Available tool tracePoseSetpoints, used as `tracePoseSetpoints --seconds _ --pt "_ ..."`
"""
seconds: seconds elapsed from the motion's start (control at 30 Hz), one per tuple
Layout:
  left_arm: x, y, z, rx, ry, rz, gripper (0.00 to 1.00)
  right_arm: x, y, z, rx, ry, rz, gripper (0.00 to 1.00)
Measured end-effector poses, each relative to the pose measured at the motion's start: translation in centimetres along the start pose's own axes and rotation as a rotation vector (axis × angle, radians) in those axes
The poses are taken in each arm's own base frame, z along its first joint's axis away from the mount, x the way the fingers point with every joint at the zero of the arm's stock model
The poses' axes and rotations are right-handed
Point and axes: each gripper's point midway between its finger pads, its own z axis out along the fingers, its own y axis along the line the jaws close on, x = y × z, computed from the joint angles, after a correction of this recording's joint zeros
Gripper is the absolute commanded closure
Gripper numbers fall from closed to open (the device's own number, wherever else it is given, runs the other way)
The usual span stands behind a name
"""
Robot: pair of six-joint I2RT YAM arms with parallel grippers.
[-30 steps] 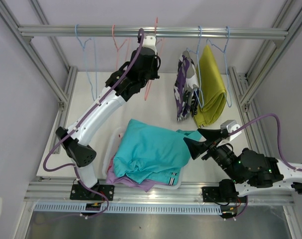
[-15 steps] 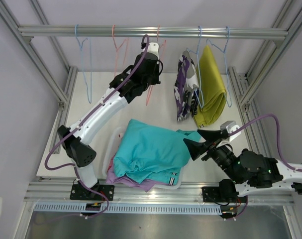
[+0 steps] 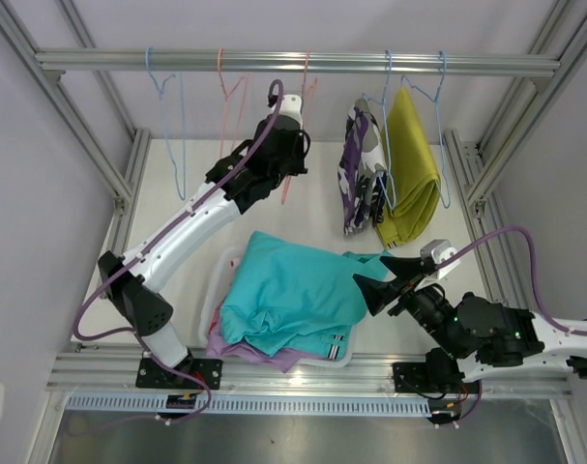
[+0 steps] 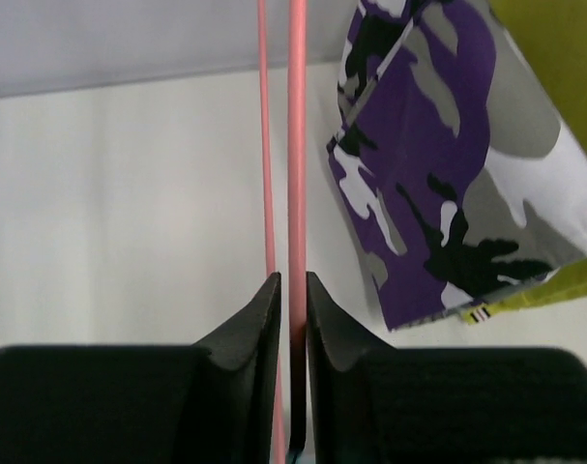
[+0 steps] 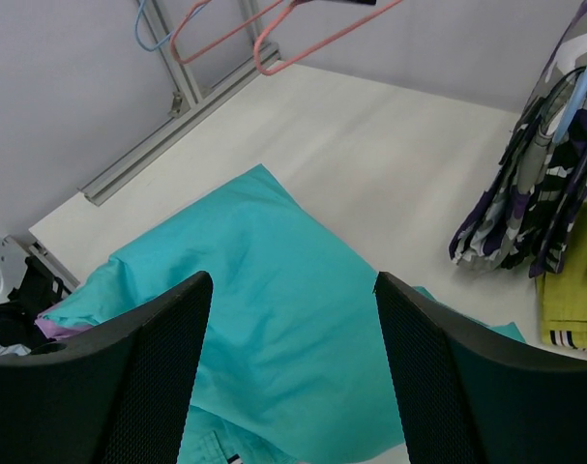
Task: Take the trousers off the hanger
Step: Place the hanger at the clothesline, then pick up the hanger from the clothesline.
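My left gripper [image 3: 293, 155] is up near the rail, just starting to open around the wire of an empty pink hanger [image 3: 289, 184]; in the left wrist view the wire [image 4: 296, 145] runs between the slightly open fingers [image 4: 259, 319]. The purple-white-black camouflage trousers [image 3: 359, 169] [image 4: 438, 174] and the mustard yellow trousers [image 3: 414, 169] hang on blue hangers to its right. The teal trousers [image 3: 293, 295] [image 5: 274, 309] lie on top of a pile, with the lilac trousers [image 3: 264, 354] under them. My right gripper [image 3: 380, 275] is open and empty just right of the pile. The pink-red patterned trousers are hidden.
The pile sits in a white tray [image 3: 219, 282] at the front middle. An empty blue hanger [image 3: 167, 106] and a second empty pink hanger [image 3: 230, 97] hang on the metal rail [image 3: 100, 60]. Aluminium frame posts [image 3: 486, 164] stand at both sides.
My left gripper has shifted slightly with the pink hanger, whose hook now sits lower at the rail. The left blue hanger swings. My right gripper has edged down.
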Motion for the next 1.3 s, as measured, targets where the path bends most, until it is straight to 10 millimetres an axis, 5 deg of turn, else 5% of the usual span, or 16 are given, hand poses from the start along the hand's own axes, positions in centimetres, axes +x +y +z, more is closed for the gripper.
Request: tracePoseSetpoints --seconds 0.23,0.37,0.53,0.77,0.97,1.13,1.3 --pt "3.2 -0.6 -1.5 0.005 0.076 0.037 0.64 0.2 0.2 0.0 -0.009 0.004 0.012 0.26" --pt "4.2 -0.8 -3.5 0.018 0.091 0.054 0.4 0.3 0.3 0.0 -0.016 0.01 0.021 0.27" --pt "2.5 -1.7 -6.7 0.071 0.047 0.044 0.25 -0.2 -0.2 -0.4 -0.003 0.024 0.021 0.27" --pt "-1.5 -5.1 -10.4 0.186 -0.042 0.027 0.02 -5.4 -1.1 -1.3 0.006 -0.041 0.088 0.26" --pt "-4.7 -9.0 -12.6 0.332 -0.113 0.032 0.01 -7.8 -1.9 -1.8 0.025 -0.075 0.103 0.25" --pt "-6.8 -13.8 -12.3 0.482 -0.147 0.037 0.0 -8.9 -2.8 -2.3 0.045 -0.083 0.09 0.24" --pt "-5.5 -17.2 -10.4 0.581 -0.125 0.055 0.0 -10.5 -4.3 -3.2 0.064 -0.111 0.112 0.24"
